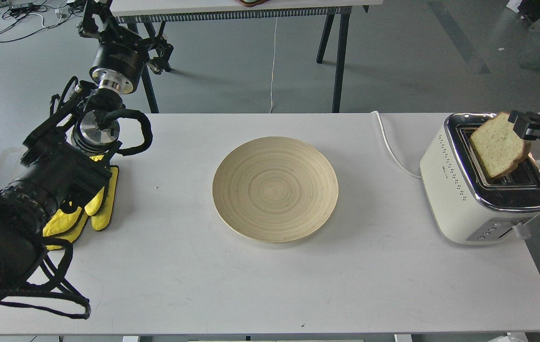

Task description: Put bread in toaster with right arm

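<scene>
The bread, a pale speckled slice with a brown crust, is tilted over the toaster, with its lower edge at the left slot of the chrome top. My right gripper comes in from the right edge and is shut on the slice's upper right corner. The toaster is cream-white and stands at the table's right end, its white cord running back off the table. My left gripper is raised beyond the table's far left corner; its dark fingers are open.
A round ridged wooden plate lies bare in the middle of the white table. Yellow padded gloves lie beneath my left arm on the table's left side. A second table's black legs stand behind.
</scene>
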Robot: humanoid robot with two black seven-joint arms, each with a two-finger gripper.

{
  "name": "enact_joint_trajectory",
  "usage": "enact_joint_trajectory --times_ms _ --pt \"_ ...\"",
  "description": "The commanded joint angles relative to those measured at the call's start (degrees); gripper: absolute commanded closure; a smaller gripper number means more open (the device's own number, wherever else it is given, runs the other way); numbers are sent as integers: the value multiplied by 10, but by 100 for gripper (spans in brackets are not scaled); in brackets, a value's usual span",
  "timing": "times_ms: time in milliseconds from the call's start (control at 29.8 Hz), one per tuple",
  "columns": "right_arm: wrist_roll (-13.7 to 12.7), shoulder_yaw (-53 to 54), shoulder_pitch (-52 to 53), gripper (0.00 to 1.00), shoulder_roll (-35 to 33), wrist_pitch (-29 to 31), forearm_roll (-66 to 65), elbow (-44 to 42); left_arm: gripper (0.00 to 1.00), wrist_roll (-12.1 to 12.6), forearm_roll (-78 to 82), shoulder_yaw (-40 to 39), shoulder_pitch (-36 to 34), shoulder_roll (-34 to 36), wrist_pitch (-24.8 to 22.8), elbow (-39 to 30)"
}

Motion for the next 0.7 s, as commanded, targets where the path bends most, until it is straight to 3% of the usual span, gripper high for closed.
enact_joint_trajectory --times_ms 0,168,469,670 --pt "1 27 3 1 17 -2 65 0 0 0 0 0 0 0 0 0" --pt "3 113 3 1 68 -3 202 -22 0 0 0 0 0 0 0 0" --pt "4 270 3 0 263 2 409 -169 0 0 0 0 0 -1 -1 0" --pt "39 334 -1 0 356 6 537 -249 0 0 0 0 1 -1 -4 -1"
